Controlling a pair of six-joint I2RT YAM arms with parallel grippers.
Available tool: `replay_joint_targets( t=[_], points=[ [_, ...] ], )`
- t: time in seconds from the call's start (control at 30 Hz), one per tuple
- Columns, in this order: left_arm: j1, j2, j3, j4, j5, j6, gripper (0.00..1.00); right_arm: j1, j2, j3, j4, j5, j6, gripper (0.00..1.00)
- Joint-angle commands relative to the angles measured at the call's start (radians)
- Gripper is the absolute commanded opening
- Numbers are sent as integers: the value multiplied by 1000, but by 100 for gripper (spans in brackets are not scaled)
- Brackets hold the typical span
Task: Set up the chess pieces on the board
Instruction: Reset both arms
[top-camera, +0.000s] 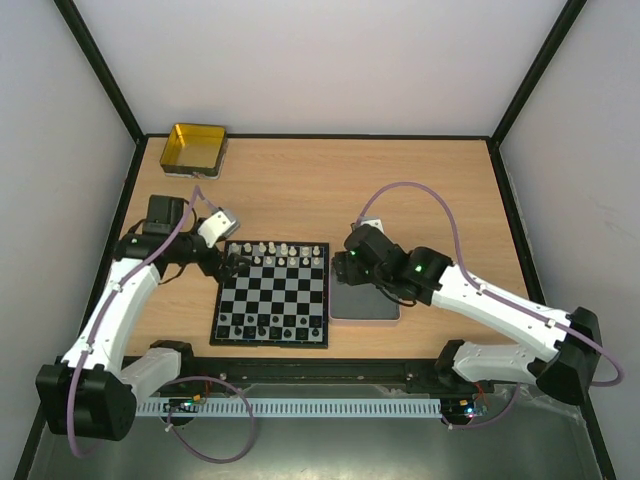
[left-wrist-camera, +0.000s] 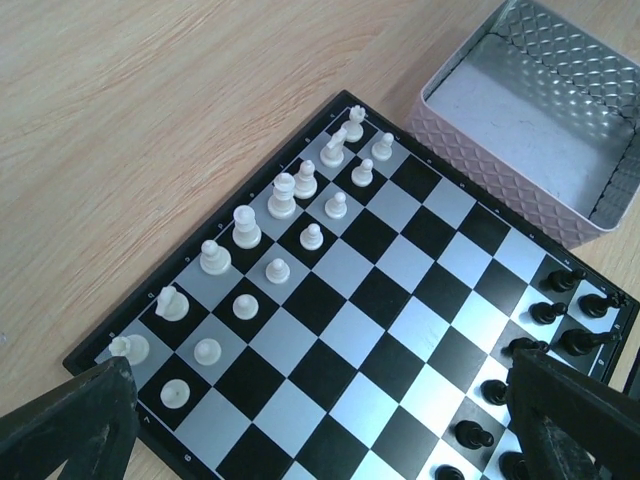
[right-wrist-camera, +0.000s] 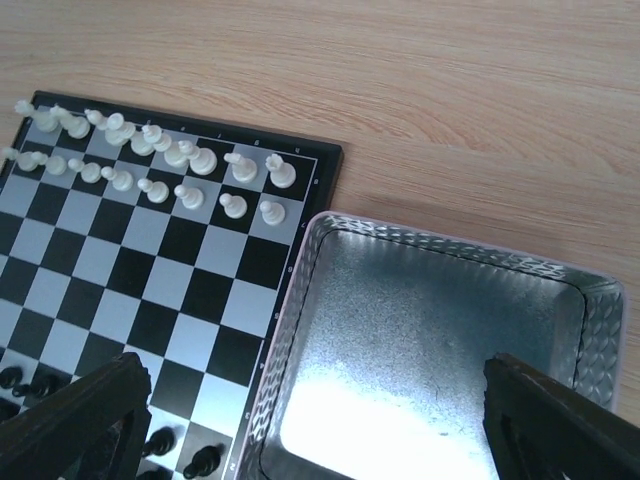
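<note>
Wood-grain table (top-camera: 300, 190): you have the board (top-camera: 270, 300) lying flat near the front centre. The silver-grey tray (top-camera: 365, 310) sits just beside its right edge, and a gold tin (top-camera: 193, 148) stands well apart at the far-left corner.

The top view places both arms, the left at the board's far-left corner and the right above the tray. It shows the chess pieces (top-camera: 275, 255) singly, though small, but not how either pair of jaws stands. The wrist views settle that point.

Your left gripper (left-wrist-camera: 318, 400) is spread wide and holds nothing, its fingers (left-wrist-camera: 70, 430) at the lower corners of the frame. The board lies directly beneath it. The white pieces (left-wrist-camera: 245, 225) run in two rows along the edge on its left, and the black pieces (left-wrist-camera: 560, 300) crowd the opposite edge by its right finger.

Your right gripper (right-wrist-camera: 310, 400) is likewise spread wide with nothing in its grasp. It hangs over the tray, with the board off to its left. In this view the white pieces line the far edge and a few black ones show at the near edge.

The left wrist view shows the tray's pinkish embossed outer wall. Only the top view shows the tin.
</note>
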Motion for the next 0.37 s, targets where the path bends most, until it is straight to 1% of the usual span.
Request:
replay_joint_targets(
  t=[0.0,0.33],
  points=[
    [-24,5,-3,1,-24,-47,99,-3,-59,-5,-52,-17,-73,87],
    [-57,28,-24,35,-34,-78,99,-4,-106,-47,-45,-6,-53,87]
  ],
)
